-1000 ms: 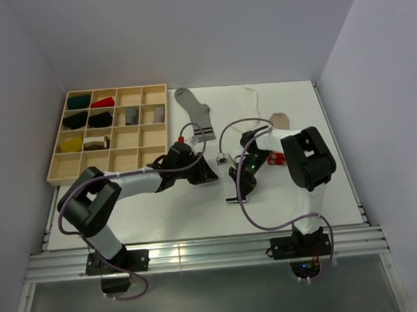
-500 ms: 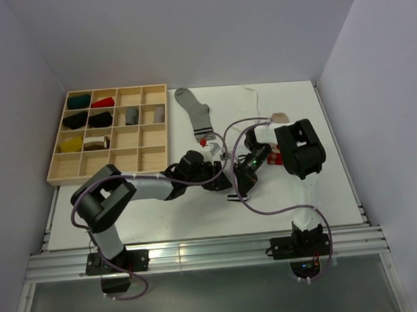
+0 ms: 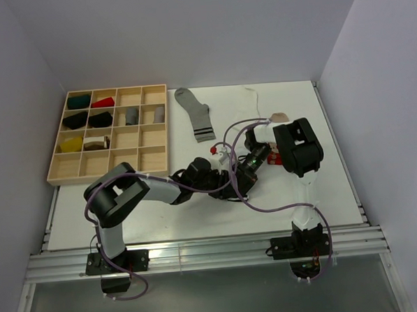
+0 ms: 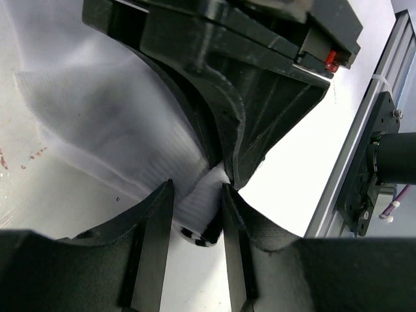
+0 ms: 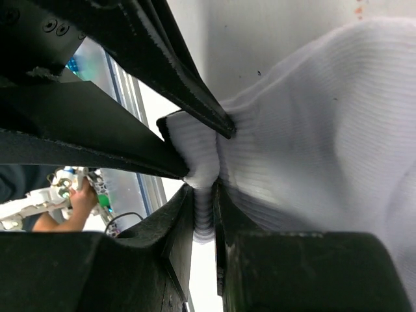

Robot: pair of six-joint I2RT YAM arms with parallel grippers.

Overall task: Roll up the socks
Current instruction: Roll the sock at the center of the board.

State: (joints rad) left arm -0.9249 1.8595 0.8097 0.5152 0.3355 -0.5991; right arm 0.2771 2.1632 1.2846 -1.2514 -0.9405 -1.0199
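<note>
Gripping white sock (image 5: pixel 312 130) end, right tool (image 5: pixel 203 192) clamped; left tool (image 4: pixel 197 192) faces it, jaws apart astride same end, equally near.

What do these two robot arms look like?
The left arm and right arm match: silvery tube links between chunky black joints, each trailed by a looping purple cable. A small green light glows on the right one. The fingers are black, flat and tapered.

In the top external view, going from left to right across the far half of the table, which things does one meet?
wooden compartment tray → grey sock with dark stripes → white sock → beige sock
</note>
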